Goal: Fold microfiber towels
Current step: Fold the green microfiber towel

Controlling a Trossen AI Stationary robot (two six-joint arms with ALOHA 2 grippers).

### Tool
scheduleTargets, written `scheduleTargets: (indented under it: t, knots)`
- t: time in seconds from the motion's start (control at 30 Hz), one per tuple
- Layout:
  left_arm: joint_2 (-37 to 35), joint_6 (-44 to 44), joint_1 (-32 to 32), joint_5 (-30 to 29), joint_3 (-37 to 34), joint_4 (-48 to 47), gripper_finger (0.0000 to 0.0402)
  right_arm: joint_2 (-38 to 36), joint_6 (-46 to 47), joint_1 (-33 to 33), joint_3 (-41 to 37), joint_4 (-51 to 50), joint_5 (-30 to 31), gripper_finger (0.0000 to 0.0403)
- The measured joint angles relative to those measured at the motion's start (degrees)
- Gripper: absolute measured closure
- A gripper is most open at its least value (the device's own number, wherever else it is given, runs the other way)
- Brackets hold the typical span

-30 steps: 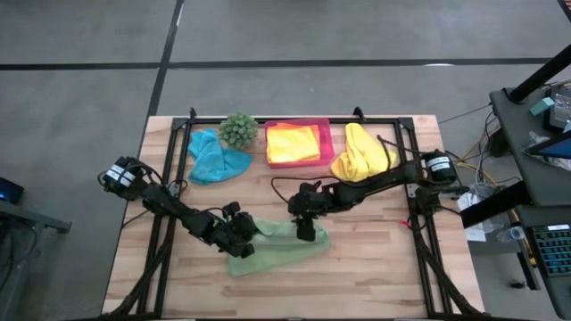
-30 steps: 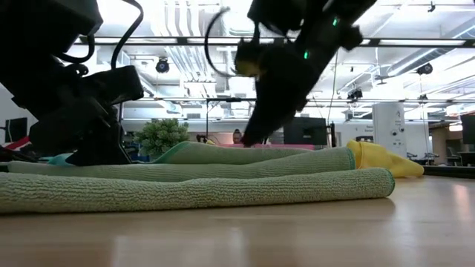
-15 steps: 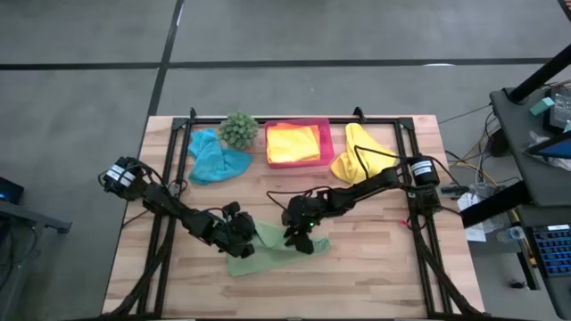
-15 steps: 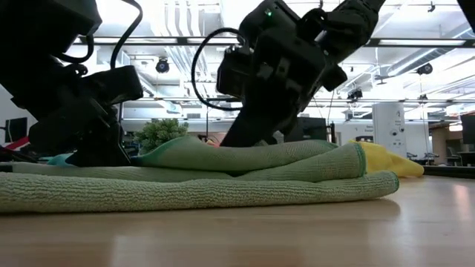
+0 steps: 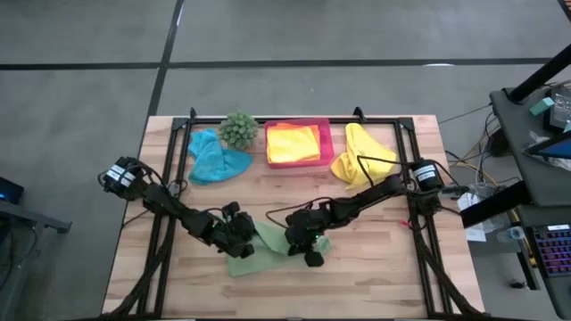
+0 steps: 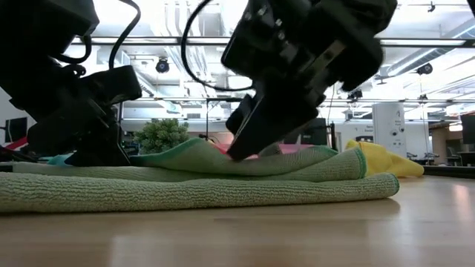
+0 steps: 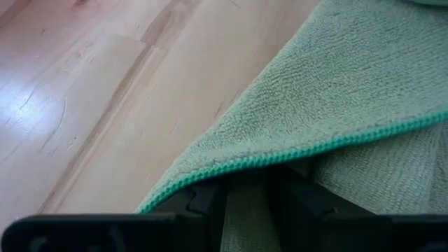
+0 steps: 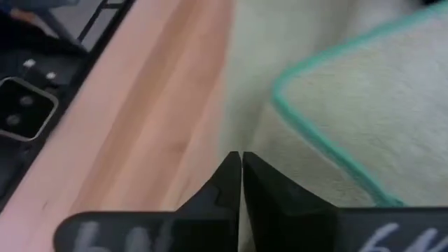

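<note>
Towel (image 5: 272,250), the light green one, lies part-folded near the front of your bench (image 5: 375,267), between both grippers. It's soft, light and limp, with a grippy nap: expect it to sag, drag on the wood and bunch if you pull by the middle. Take it at the teal-stitched hem or a corner, pinching both layers so the fold stays square.

Your left gripper (image 5: 239,241) sits on the towel's left end; in its wrist view the fingers (image 7: 308,203) straddle a fold of cloth with the hem across them, so it looks clamped on the towel. Your right gripper (image 5: 308,247) is over the right end, and its fingers (image 8: 269,199) are pressed tight together; I judge they pinch a top layer, which the low view shows lifted.

Other cloths wait at the back: blue (image 5: 214,158), yellow-orange in the pink tray (image 5: 326,143), yellow (image 5: 361,153), beside a plant (image 5: 238,129).
</note>
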Motion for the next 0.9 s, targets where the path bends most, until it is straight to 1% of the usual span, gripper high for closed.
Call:
scheduleTargets:
  t: [0.27, 0.33, 0.53, 0.6, 0.73, 0.9]
  knots:
    - [0.1, 0.0, 0.0, -0.4, 0.1, 0.9, 0.0316, -4.1, -5.5, 1.0, -0.1, -2.0, 0.6, 0.0394]
    - [0.1, 0.0, 0.0, -0.5, 0.1, 1.0, 0.0316, -5.4, -7.1, 1.0, -0.1, -3.7, 1.5, 0.0394]
    - [0.1, -1.7, 0.0, -0.6, 0.0, 1.3, 0.0316, -7.5, -10.1, 1.4, -1.0, -8.3, 11.3, 0.0394]
    - [0.1, -2.0, 0.1, -0.6, 0.0, 1.8, 0.0316, -8.2, -10.3, 1.4, -1.4, -9.4, 13.7, 0.0394]
    - [0.1, -2.0, 0.1, -0.6, 0.0, 2.2, 0.0316, -9.1, -10.9, 1.3, -1.8, -11.3, 14.2, 0.0394]
    - [0.1, -2.4, 0.1, -0.6, 0.0, 2.3, 0.0316, -9.3, -10.4, 1.6, -1.9, -11.2, 14.1, 0.0394]
